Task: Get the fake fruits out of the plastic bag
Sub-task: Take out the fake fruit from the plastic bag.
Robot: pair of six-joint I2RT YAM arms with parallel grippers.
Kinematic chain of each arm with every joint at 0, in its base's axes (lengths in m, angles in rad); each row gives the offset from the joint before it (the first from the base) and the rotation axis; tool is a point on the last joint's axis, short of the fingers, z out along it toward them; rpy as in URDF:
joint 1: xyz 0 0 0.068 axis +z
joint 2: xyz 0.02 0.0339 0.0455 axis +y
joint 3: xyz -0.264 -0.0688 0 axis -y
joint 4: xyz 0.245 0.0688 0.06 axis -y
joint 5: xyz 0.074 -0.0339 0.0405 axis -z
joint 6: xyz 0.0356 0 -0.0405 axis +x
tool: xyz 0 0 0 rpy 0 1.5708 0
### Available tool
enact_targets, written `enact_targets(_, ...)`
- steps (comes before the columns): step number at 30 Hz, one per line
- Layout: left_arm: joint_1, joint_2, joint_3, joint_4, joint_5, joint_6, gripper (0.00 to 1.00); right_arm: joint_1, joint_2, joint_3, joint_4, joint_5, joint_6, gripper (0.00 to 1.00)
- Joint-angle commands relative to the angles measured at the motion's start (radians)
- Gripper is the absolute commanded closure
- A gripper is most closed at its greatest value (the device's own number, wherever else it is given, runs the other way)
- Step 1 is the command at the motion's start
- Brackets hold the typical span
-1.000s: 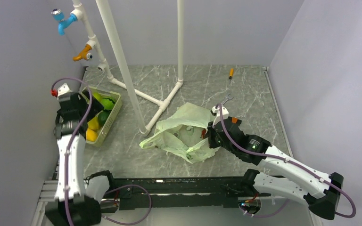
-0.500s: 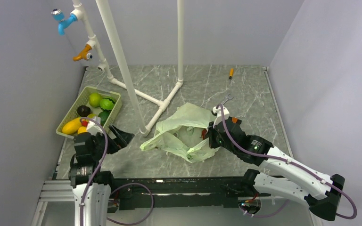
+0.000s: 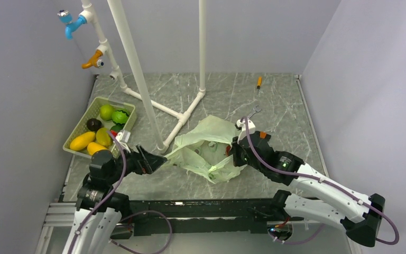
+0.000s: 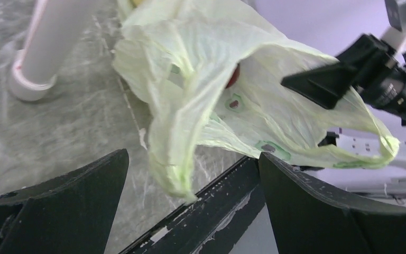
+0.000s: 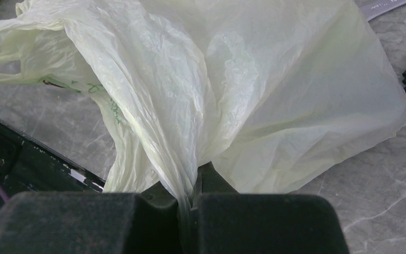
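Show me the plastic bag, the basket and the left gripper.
plastic bag (image 3: 206,132), top view, crumpled upper side.
basket (image 3: 117,102), top view, far rim.
left gripper (image 3: 157,162), top view, between its open fingertips.

The grey marbled worktop (image 3: 275,100) carries a pale-green slotted basket (image 3: 127,127) at far left, a white pipe frame (image 3: 182,117) left of centre, the plastic bag (image 3: 206,135) at centre, and 2 small orange items at right.

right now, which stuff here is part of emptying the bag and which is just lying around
Job: plastic bag, pinched by the shut right gripper; red fruit inside it; fake fruits already in the green basket; open left gripper near the bag.
Lying about: white pipe frame, orange-handled tool, small metal tool behind the bag.
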Motion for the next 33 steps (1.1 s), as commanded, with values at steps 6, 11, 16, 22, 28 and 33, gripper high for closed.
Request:
enact_targets(6, -0.485, 0.163, 0.080, 0.224, -0.350, -0.011, 0.01, -0.001, -0.018, 0.013, 0.046, -0.092, -0.037, 1.00)
enact_targets(11, -0.776, 0.281, 0.109, 0.353, -0.558, 0.059, 0.01, -0.001, -0.074, -0.036, 0.116, -0.328, -0.124, 1.00)
enact_targets(16, -0.902, 0.415, 0.145, 0.406, -0.622, 0.094, 0.07, 0.000, -0.124, -0.097, 0.175, -0.386, -0.090, 1.00)
enact_targets(22, -0.976, 0.360, 0.205, 0.343, -0.711, 0.106, 0.06, 0.000, -0.080, -0.055, 0.080, -0.356, -0.061, 1.00)
enact_targets(28, -0.976, 0.298, 0.437, 0.070, -0.788, 0.148, 0.01, -0.001, -0.011, 0.062, -0.140, -0.212, -0.008, 1.00)
enact_targets(33, -0.976, 0.359, 0.569, -0.010, -0.734, 0.178, 0.01, -0.001, 0.008, 0.136, -0.250, -0.178, 0.018, 1.00)
